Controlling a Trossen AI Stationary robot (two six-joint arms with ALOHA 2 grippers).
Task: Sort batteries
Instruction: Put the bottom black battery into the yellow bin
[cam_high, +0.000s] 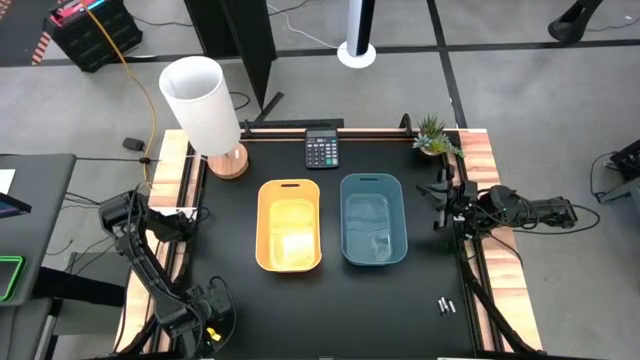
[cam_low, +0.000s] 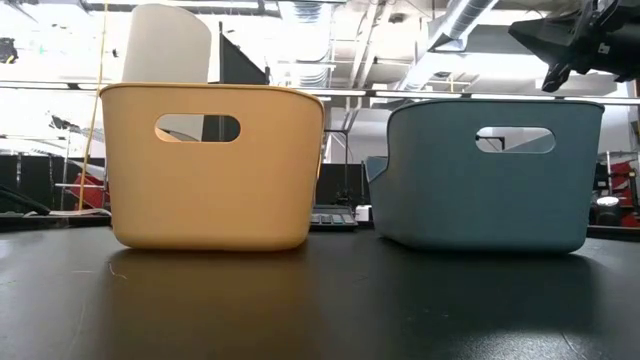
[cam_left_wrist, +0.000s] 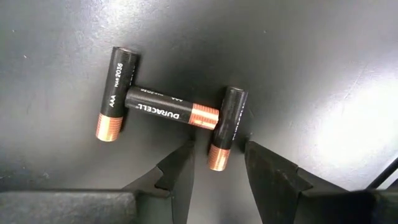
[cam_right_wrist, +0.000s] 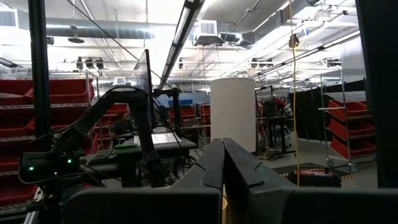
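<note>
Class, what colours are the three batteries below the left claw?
Black with copper ends, clearest in the left wrist view: batteries before the open left claw.

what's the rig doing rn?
Battery sorting, early stage. The left end effector is open, poised low over three black-and-copper AAA batteries on the black table, fingers flanking one battery's copper end. The right end effector waits shut at the table's right edge. The yellow bin and blue bin stand mid-table.
</note>
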